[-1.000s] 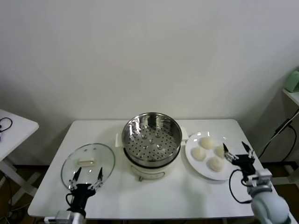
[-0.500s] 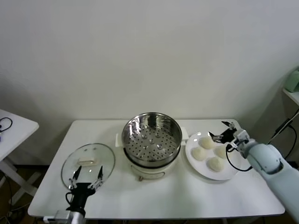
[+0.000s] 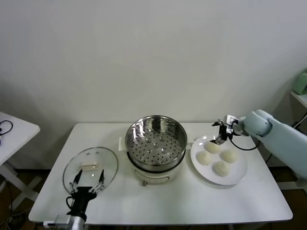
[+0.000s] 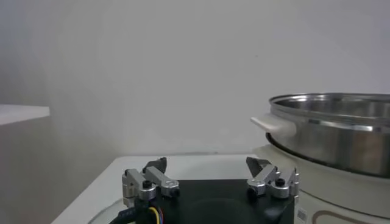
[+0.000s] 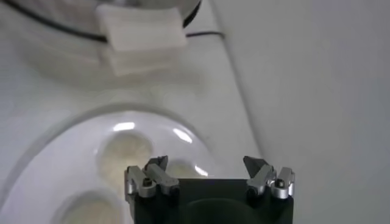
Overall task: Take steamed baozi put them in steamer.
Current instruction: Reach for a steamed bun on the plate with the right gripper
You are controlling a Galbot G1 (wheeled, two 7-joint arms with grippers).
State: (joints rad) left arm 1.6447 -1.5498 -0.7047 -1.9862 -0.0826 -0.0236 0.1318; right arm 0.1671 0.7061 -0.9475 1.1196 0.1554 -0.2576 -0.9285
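Over plate point(image 3: 235, 176): right end effector point(image 3: 221, 132), seemingly open.

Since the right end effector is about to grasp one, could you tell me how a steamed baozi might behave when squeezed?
The steamed baozi look smooth and puffy, so probably soft, light and easily dented. Their rounded shape may let them roll on the plate if nudged.

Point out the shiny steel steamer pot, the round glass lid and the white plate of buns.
Shiny steel steamer pot point(image 3: 156, 143): head view, perforated tray.
Round glass lid point(image 3: 90, 166): head view, white handle.
White plate point(image 3: 238, 175): head view, bare rim.
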